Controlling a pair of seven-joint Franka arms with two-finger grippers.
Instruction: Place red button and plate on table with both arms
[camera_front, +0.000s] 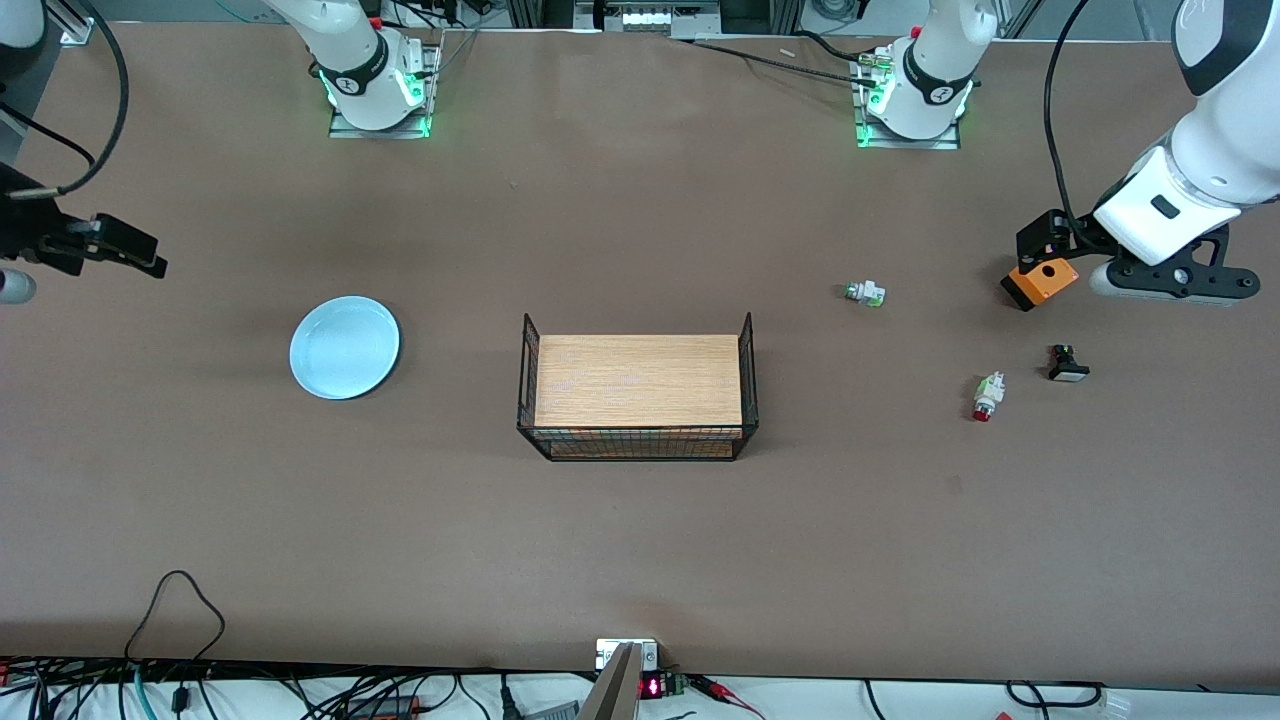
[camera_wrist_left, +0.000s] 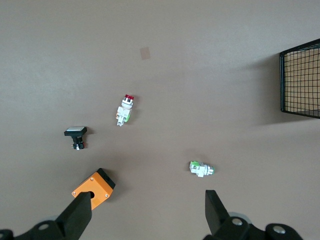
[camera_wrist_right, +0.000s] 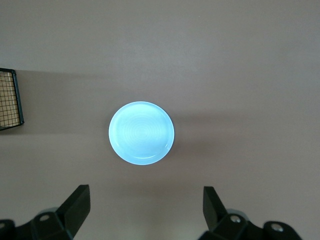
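The pale blue plate (camera_front: 344, 347) lies on the brown table (camera_front: 640, 560) toward the right arm's end; it also shows in the right wrist view (camera_wrist_right: 141, 132). The red button (camera_front: 988, 396), whitish with a red cap, lies on its side on the table toward the left arm's end; it also shows in the left wrist view (camera_wrist_left: 125, 108). My left gripper (camera_front: 1043, 238) is up over the orange box, open and empty (camera_wrist_left: 147, 212). My right gripper (camera_front: 128, 250) is up over the table beside the plate, open and empty (camera_wrist_right: 145, 207).
A wood-floored black wire basket (camera_front: 637, 395) stands mid-table. Near the red button lie a green-tipped whitish part (camera_front: 864, 293), a black part with a white face (camera_front: 1067, 364) and an orange box (camera_front: 1040, 282). Cables run along the table's near edge.
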